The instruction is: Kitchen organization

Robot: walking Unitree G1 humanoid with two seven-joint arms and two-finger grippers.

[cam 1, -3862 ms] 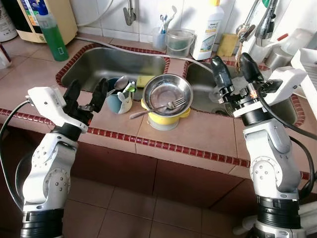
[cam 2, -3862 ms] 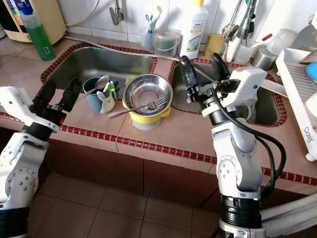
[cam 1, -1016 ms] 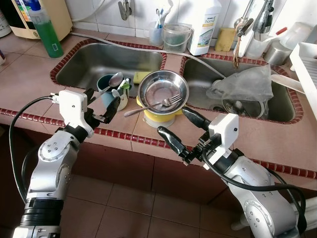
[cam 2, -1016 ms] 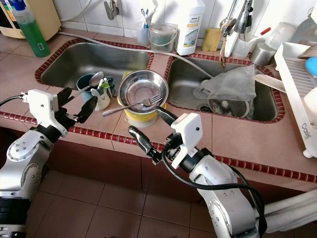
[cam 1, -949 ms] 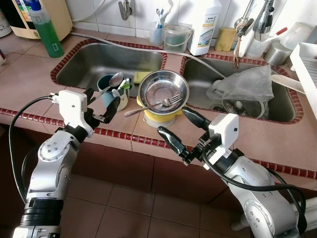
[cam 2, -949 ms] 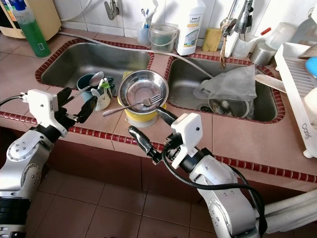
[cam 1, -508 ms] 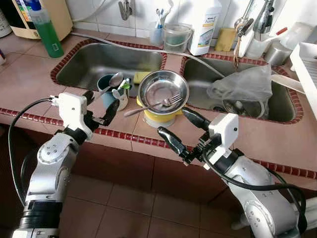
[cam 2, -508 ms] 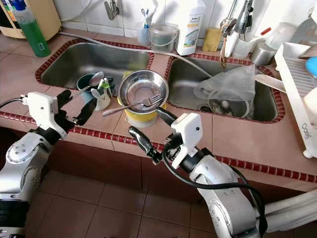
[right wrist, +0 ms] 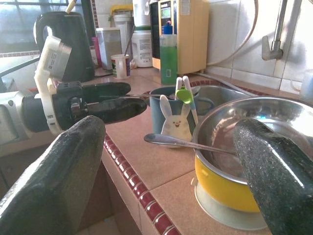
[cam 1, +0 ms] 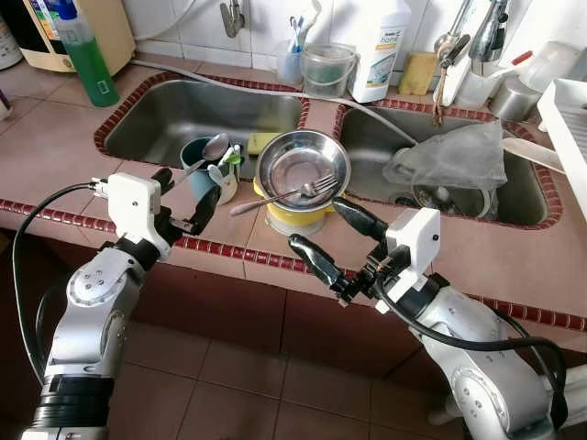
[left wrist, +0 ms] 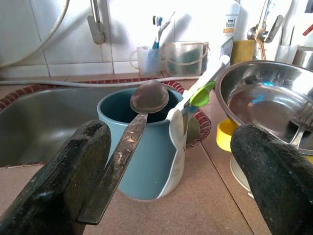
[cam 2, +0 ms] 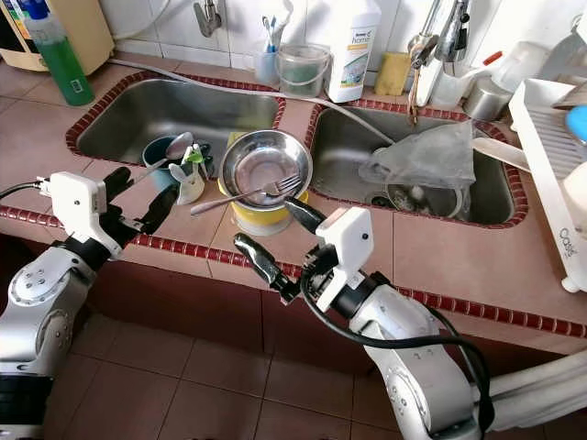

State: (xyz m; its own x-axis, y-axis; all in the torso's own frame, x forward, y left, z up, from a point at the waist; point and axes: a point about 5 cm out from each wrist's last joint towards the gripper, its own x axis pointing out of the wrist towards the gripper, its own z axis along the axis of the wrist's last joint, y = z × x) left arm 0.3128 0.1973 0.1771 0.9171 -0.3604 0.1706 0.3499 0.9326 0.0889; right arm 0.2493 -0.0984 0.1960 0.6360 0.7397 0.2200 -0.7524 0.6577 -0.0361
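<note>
Left gripper spread wide facing blue mug, right gripper wide before steel bowl

mug left of bowl | fork in bowl

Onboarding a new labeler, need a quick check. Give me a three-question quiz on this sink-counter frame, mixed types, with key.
1. True or false: the silver fork rests in the round steel bowl, handle sticking out over the rim.
2. What holds the large metal spoon? A) teal mug B) clear plastic tub C) sink basin
3. Fill in: the steel bowl sits on a ___ bowl.

Key: 1 true. 2 A. 3 yellow. The open left gripper faces the mug; the open right gripper is before the bowls.
</note>
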